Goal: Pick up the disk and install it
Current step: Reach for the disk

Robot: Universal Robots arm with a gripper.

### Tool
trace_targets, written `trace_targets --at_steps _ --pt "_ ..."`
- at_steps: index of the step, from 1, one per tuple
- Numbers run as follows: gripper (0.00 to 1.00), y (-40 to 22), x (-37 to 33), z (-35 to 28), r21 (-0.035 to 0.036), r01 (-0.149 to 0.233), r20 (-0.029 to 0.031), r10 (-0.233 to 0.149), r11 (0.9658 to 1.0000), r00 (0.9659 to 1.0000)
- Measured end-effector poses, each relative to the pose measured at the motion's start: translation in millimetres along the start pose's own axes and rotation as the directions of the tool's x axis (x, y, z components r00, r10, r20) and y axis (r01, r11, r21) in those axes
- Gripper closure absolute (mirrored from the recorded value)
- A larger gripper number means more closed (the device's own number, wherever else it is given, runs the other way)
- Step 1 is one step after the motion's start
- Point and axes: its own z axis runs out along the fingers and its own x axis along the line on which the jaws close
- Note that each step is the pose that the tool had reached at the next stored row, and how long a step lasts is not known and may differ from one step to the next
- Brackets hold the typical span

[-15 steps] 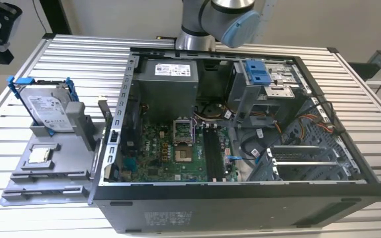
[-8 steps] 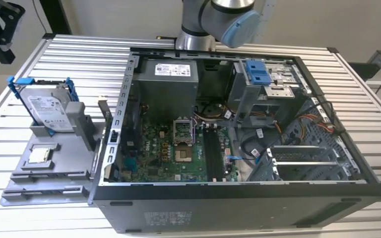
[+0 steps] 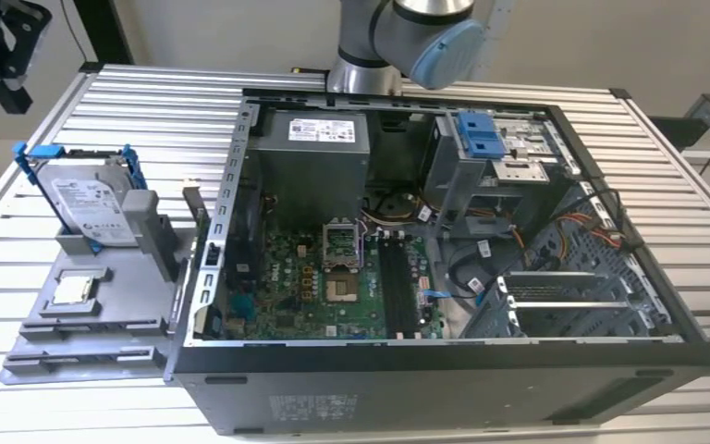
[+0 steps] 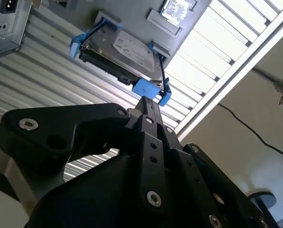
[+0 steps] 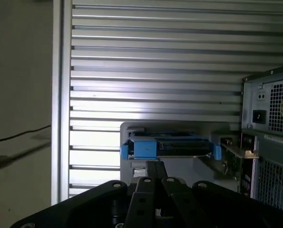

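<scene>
1. Since the gripper (image 4: 149, 102) has its fingers drawn together with nothing between them, I judge the step in hand to be the reach for the disk (image 4: 127, 52), not yet a grasp.
2. To do this well, the fingers would need to be spread before they arrive, since closed tips would only knock the blue plastic frame (image 4: 79, 43).
3. The approach looks well lined up: in both wrist views the blue tab (image 5: 142, 148) lies straight ahead of the fingertips, and that line is worth holding.
4. The disk stands on edge, leaning slightly, in a grey holder (image 3: 103, 277). It is ahead of the tool and apart from it, and the open computer case (image 3: 454, 370) lies to the side of the tool's line of approach.
5. Any hold would probably sit best on the frame's edges, not on the labelled face.
6. The disk is a flat, silver rectangle with a white printed label (image 3: 81, 199) on its broad face. Blue plastic runs round its edges, and the tab is at the end nearest the fingertips.
</scene>
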Motion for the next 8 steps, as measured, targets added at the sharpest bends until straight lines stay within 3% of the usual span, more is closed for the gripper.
trace_targets --at_steps 8 --pt "1.00 0.0 0.0 0.0 -0.0003 -0.001 -0.0190 0.001 1.0000 0.9998"
